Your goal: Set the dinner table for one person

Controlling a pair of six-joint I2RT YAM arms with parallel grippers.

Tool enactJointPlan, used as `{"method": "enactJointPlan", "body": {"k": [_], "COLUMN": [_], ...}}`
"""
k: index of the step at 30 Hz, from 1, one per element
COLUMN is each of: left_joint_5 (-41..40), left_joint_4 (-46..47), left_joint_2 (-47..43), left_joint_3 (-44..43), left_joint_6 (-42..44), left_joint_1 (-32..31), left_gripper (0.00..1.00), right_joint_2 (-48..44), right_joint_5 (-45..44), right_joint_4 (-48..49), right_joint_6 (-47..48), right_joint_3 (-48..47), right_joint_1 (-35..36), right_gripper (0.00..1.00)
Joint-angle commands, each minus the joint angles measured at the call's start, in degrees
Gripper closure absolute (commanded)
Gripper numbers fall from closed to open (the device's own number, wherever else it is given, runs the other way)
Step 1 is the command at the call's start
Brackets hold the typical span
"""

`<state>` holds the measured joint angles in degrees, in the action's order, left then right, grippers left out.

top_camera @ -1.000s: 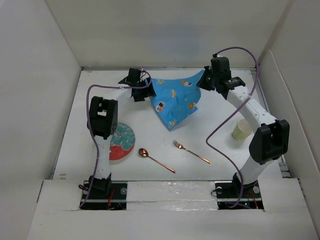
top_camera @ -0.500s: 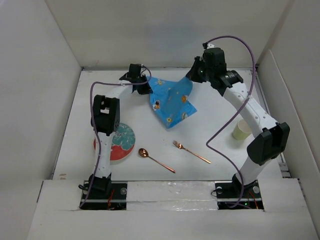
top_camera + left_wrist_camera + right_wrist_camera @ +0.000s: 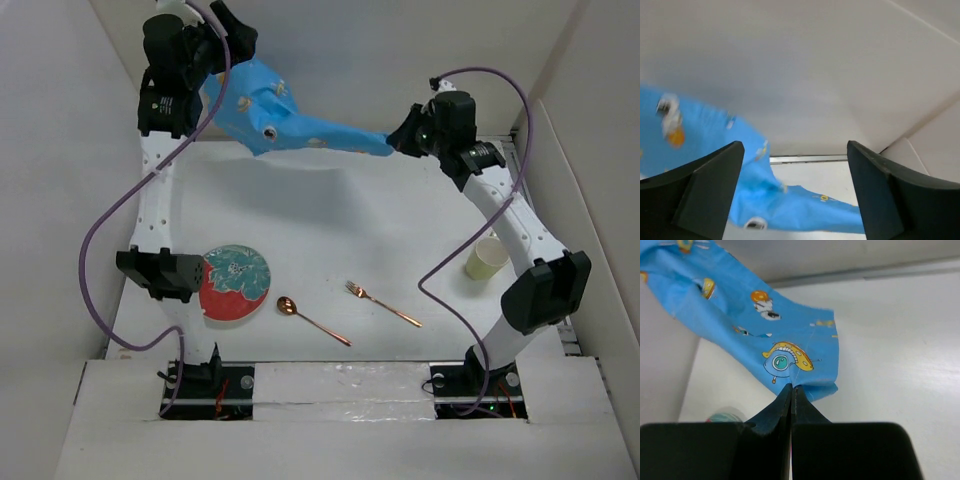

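The blue cartoon-print cloth (image 3: 290,125) hangs in the air above the back of the white dinner table (image 3: 400,230), stretched from upper left down to the right. My right gripper (image 3: 398,140) is shut on its right corner; the right wrist view shows the closed tips (image 3: 791,387) pinching the cloth (image 3: 765,350). My left gripper (image 3: 228,40) is raised high at the back left with its jaws wide apart (image 3: 795,147). The cloth (image 3: 790,210) shows blurred beyond them, not between them. A patterned plate (image 3: 232,283), a copper spoon (image 3: 312,320) and a copper fork (image 3: 383,304) lie near the front.
A pale paper cup (image 3: 485,259) stands at the right, beside the right arm. White walls enclose the table at the back and both sides. The left arm's cable loops down past the plate.
The left arm has swung up high from the table's back. The cloth has left the table and now hangs stretched in the air. The right gripper still holds its corner.
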<state>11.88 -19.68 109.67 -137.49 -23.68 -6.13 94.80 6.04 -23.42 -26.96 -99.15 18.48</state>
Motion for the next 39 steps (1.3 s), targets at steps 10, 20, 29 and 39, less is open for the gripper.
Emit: {"method": "enactJointPlan", "body": {"k": [10,20,29,39], "left_joint_5": [-14.87,-10.56,-12.94,-13.02], "left_joint_4": [-3.28,-0.61,4.93,4.22], "left_joint_2": [-11.44,-7.37,-0.25,5.72], "left_joint_3": [41.19,58.31,56.82,52.87], "left_joint_6": [6.90,5.14,-1.19,-0.93], "left_joint_1": [-3.71,-1.16,2.52,3.85], "left_gripper": [0.71,0.25,0.26,0.27], "right_joint_2": [6.27,5.83,4.08,2.05], "right_joint_5": [-4.38,-1.91,-1.03,-1.03], "right_joint_4": [0.66,2.85,1.36,0.74], "right_joint_6": [-4.94,-3.36,-1.96,-1.69], "right_joint_3": [9.42,9.59,12.40,15.22], "right_joint_1": [-5.82,-2.75,-1.61,-1.61], "right_gripper": [1.00,1.00,1.00,1.00]}}
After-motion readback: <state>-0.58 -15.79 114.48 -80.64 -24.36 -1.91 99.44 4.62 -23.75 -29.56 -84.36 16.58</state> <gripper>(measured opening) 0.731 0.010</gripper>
